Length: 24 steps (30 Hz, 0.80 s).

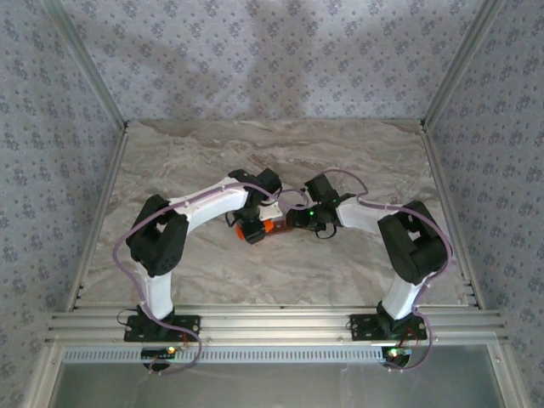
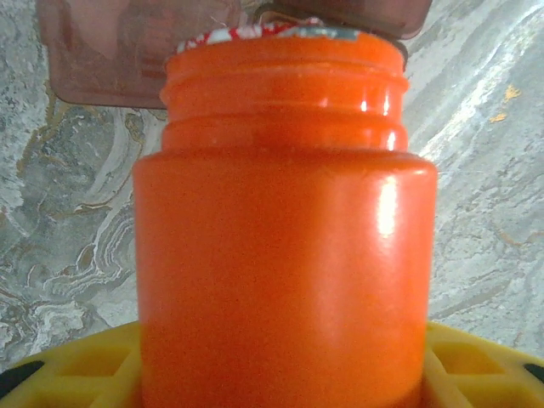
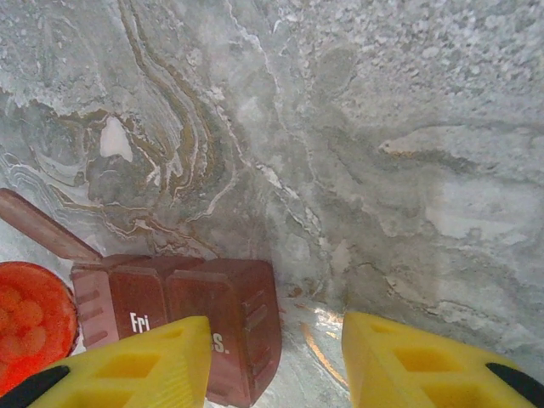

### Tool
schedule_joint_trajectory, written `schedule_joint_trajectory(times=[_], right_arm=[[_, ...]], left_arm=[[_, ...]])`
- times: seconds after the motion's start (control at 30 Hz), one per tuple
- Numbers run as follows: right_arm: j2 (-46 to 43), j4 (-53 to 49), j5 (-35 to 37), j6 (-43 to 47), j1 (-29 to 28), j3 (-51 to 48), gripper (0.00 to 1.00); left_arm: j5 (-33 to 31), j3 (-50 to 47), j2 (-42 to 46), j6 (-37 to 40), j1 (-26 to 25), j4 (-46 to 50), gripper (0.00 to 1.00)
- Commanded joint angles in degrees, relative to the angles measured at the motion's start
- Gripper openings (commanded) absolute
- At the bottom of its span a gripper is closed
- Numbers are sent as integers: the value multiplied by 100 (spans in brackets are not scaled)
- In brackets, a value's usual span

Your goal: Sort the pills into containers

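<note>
left arm (image 1: 204, 204), right arm (image 1: 374, 214), orange bottle (image 1: 255, 229) between them, marble table (image 1: 357, 153)

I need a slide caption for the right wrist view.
Open right gripper over the reddish-brown plastic pill organizer, beside the open orange pill bottle.

Marbled grey tabletop (image 1: 255, 153), floral-patterned walls (image 1: 272, 51) (blue-grey), aluminium frame rails (image 1: 272, 323)

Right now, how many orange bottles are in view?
1. The bottle is gripped in the left tool, its mouth beside the organiser; another could be hidden from view.
</note>
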<state>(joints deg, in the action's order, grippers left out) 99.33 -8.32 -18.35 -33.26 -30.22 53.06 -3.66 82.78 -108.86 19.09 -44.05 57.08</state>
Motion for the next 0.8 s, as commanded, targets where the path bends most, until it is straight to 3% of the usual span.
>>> schedule_joint_trajectory(times=[0.0, 0.77], right_arm=[[120, 60, -91, -94, 29, -70, 47], [165, 66, -73, -140, 43, -76, 46]], left_arm=[[129, 217, 174, 154, -61, 268, 0], [-236, 273, -223, 225, -207, 443, 0]])
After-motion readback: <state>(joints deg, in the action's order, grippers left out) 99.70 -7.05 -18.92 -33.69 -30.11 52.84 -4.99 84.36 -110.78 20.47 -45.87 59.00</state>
